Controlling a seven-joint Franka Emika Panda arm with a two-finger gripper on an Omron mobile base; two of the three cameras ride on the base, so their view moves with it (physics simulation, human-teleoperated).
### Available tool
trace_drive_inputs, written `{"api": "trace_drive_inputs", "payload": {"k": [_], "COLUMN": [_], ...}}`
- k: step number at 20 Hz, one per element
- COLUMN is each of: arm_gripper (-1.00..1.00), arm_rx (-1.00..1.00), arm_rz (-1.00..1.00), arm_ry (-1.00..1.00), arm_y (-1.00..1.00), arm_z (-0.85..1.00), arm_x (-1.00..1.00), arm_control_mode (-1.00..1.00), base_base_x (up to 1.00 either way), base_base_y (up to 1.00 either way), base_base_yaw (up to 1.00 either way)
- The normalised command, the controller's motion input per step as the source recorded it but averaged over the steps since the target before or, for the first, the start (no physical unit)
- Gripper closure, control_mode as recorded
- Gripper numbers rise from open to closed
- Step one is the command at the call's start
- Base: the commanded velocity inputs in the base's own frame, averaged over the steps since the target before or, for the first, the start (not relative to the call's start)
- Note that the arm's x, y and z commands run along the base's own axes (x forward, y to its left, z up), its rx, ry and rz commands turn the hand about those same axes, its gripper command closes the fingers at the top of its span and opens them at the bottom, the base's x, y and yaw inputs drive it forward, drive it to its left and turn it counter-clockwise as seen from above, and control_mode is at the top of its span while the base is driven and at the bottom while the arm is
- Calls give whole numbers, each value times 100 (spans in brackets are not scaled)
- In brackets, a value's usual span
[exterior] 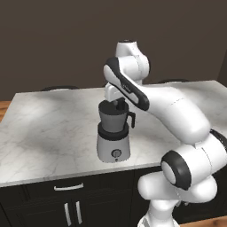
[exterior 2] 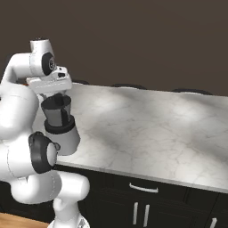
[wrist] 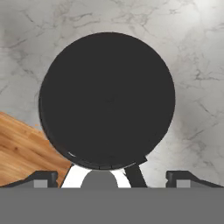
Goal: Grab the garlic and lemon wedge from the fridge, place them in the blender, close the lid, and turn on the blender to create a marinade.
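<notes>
Wide-open and empty, the gripper [wrist: 112,178] hovers over the blender [exterior: 114,133], its lid [wrist: 107,99] seated (contents hidden); switching on remains.

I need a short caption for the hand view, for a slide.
Open gripper directly above the blender on the marble counter.

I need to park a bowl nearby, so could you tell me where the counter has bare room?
The marble counter is bare from the blender out to its far end, and also on the blender's other side. It is crowded only at the blender, where the open gripper hangs right over the jar.
</notes>
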Motion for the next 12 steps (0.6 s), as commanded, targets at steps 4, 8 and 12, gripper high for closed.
{"api": "trace_drive_inputs", "payload": {"k": [4,8,12], "arm_gripper": [-100,-100,-100], "arm_rx": [0,0,0], "arm_rz": [0,0,0], "arm_ry": [-13,-10,-2], "arm_y": [0,0,0], "arm_z": [0,0,0], "arm_x": [-100,-100,-88], "arm_control_mode": [-100,-100,-100], "base_base_x": [0,0,0], "base_base_y": [0,0,0], "base_base_yaw": [0,0,0]}}
